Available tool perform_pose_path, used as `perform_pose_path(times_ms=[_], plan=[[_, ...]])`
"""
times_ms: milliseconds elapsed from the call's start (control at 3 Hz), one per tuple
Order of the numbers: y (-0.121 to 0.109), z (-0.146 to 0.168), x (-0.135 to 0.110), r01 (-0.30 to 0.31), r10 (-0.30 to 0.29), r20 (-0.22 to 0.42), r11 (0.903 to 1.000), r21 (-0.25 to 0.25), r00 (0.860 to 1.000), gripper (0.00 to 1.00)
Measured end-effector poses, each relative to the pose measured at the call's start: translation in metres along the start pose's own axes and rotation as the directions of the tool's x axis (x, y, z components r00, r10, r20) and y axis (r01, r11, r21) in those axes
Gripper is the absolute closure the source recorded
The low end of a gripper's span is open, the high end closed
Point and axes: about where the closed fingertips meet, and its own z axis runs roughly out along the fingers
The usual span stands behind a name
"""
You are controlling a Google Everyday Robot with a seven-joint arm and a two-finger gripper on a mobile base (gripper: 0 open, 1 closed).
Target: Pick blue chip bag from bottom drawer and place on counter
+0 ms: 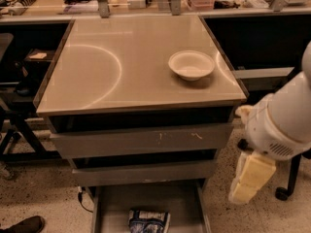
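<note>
Glossy beige counter (121, 76), matt grey metal bottom drawer (146, 198), crinkled foil blue chip bag (149, 221), cream plastic gripper (245, 187) low right.

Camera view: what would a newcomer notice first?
The white robot arm fills the right edge, its end effector hanging beside the cabinet at the level of the lower drawers. A white bowl sits on the right side of the glossy counter. Low in frame, the blue chip bag lies in the open bottom drawer.

Place: a lab or workshop.
Top of frame: long workbench (58, 4) cluttered with cables and gear.
Lower left: speckled hard floor (39, 198).
Lower right: chair caster (282, 193); robot's gripper (243, 191) hanging beside the drawers.
</note>
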Motion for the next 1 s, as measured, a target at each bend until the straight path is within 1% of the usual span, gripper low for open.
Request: perform_pose_path(times_ms=[333,667,1000], plan=[[0.015,0.019,0.012,-0.006,0.005,-0.027,0.9991,-0.043,1.0,0.0],[0.015,0.019,0.012,-0.006,0.005,-0.027,0.9991,-0.043,1.0,0.0],[0.015,0.053,0.024,-0.017,0.014,-0.032,0.9957,-0.091,0.999,0.0]])
